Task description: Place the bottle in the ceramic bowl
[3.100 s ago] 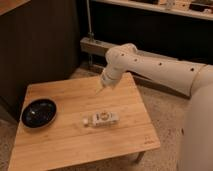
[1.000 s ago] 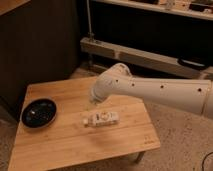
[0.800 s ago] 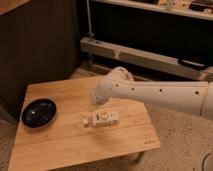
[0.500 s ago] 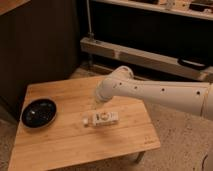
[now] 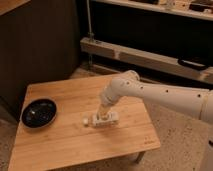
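One white arm (image 5: 165, 95) is entering from the right edge, where its upper part and the robot's body are being cut off by the frame. It is stretching leftward over the wooden desk (image 5: 75, 145), bending sharply at a rounded joint and then pointing almost straight down. The end effector (image 5: 103, 114) is sitting at the bottom of that downward section, well above the bottle (image 5: 110, 120), and is blending into the bottle's pale body, so whether it is wide or narrow cannot be told. It is also covering part of the middle of the bottle, leaving most of it showing.

The bottle is lying on its side on the desk, a little right of centre, with its white cap pointing left toward the ceramic bowl (image 5: 39, 112). Its label is too blurred to read. The ceramic bowl is resting upright near the desk's left edge, well apart from the bottle, its dark glossy inside catching a few faint glints. The desk's near left corner is running out of the bottom of the frame.
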Controlling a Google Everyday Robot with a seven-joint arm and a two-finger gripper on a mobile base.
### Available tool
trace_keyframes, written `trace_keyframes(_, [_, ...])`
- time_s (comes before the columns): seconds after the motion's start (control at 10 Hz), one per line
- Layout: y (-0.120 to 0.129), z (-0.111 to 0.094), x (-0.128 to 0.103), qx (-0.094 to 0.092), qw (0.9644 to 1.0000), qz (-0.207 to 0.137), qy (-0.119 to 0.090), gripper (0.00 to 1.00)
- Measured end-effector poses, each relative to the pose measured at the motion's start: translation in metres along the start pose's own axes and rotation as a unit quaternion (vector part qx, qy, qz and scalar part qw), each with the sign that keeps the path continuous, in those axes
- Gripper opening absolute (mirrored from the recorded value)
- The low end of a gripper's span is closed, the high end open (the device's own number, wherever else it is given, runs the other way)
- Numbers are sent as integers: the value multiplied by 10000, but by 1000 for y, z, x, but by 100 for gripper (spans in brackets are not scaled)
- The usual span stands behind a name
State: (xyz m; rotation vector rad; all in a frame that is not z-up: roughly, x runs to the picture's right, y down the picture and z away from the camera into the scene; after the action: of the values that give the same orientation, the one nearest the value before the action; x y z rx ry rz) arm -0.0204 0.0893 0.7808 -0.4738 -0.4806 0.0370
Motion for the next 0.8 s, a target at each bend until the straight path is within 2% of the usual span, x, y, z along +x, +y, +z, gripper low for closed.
trace_keyframes(0.1, [7,-1,11,-72,10000,12,-63,65])
trace_keyframes(0.3, [20,-7,39,-89,9998,126,-116,65])
trace_keyframes(0.6, [30,-3,68,-193,9994,214,-205,65])
trace_keyframes(0.8, [32,7,75,-329,9990,220,-224,65])
